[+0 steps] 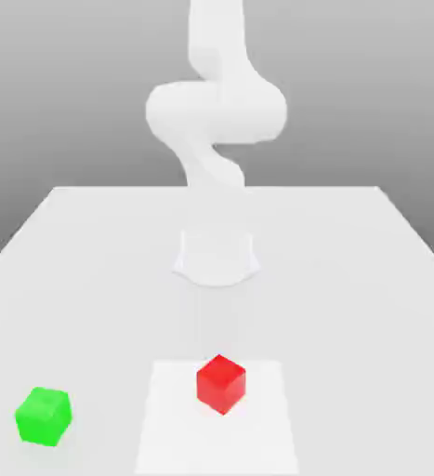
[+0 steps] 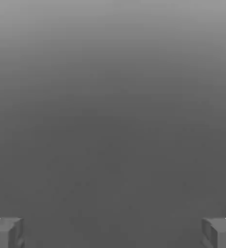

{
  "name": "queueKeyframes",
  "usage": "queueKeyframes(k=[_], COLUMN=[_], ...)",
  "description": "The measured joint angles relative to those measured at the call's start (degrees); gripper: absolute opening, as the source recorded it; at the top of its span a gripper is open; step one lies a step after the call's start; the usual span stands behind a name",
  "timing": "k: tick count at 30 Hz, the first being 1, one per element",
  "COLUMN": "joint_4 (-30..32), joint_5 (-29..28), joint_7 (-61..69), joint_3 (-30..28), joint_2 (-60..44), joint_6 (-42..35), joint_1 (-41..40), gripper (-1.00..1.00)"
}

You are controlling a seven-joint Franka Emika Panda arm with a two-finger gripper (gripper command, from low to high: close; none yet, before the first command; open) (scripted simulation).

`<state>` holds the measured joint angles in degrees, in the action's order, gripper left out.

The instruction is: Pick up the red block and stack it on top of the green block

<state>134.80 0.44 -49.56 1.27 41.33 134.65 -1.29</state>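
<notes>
Nothing is stacked yet: the red block (image 1: 221, 383) sits on the counter (image 1: 350, 279), well apart from the green block (image 1: 44, 416). The fingers (image 2: 6, 233) are spread wide, seemingly holding nothing; pickup and stacking remain

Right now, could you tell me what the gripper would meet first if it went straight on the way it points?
The way looks free: beyond the gripper and its open fingers lies plain grey background, though depth is unclear.

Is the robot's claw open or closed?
Open. The gripper has its two fingertips far apart at opposite edges of the hand view, nothing between them.
</notes>
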Motion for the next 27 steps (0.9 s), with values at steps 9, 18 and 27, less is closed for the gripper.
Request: queueKeyframes(k=[9, 18, 27], joint_4=[12.2, 24.3, 23.7], joint_5=[0.8, 0.0, -7.3], joint_7=[-16.3, -33.8, -41.2], joint_3=[5.1, 8.2, 3.3], joint_2=[-19.2, -38.5, -54.5], joint_6=[12.0, 23.9, 37.0], joint_1=[-4.5, -7.1, -3.9], gripper=[0.0, 0.0, -1.0])
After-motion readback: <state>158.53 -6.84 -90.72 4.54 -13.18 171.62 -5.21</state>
